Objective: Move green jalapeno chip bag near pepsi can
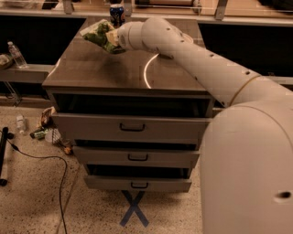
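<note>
The green jalapeno chip bag [98, 34] is crumpled and held above the far left part of the brown cabinet top [105, 71]. My gripper [112, 39] is at the bag's right side, shut on it, at the end of my white arm reaching in from the right. The dark-blue pepsi can [117, 13] stands upright at the far edge of the top, just behind and slightly right of the bag.
The cabinet has several drawers [132, 129] pulled out stepwise in front. A clear water bottle [16, 55] stands on a shelf at left. Litter [46, 132] and a black cable [46, 160] lie on the floor at left. A blue X [133, 208] marks the floor.
</note>
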You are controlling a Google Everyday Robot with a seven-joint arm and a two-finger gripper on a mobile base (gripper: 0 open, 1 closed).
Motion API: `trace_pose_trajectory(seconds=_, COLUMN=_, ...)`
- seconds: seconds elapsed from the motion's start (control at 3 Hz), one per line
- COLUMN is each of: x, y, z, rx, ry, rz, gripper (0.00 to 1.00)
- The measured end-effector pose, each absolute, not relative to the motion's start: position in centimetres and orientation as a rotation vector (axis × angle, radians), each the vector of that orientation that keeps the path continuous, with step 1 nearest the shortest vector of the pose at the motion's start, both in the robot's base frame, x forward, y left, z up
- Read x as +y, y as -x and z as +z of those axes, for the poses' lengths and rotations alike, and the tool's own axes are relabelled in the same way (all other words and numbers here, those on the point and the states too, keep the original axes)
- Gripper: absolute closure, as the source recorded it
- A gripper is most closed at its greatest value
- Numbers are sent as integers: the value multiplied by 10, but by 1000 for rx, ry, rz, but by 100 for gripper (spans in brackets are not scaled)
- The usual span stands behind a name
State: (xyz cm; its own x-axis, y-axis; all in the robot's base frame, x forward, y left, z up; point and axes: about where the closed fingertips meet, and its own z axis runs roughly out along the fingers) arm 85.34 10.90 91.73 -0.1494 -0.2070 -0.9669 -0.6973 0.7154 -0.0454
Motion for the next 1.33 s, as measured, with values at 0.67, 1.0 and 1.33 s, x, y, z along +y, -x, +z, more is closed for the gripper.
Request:
trace_pose_trajectory(seconds=0.67, x=113, y=-916, z=918, rx=1710, ry=681, rz=419, gripper=100)
trace_pose_trajectory(seconds=1.0, x=110, y=-941, z=905, rx=1745, ry=679, rz=386, gripper=75)
trace_pose_trajectory(seconds=1.33, x=109, y=-950, z=900, rx=1758, ry=681, rz=371, gripper=53)
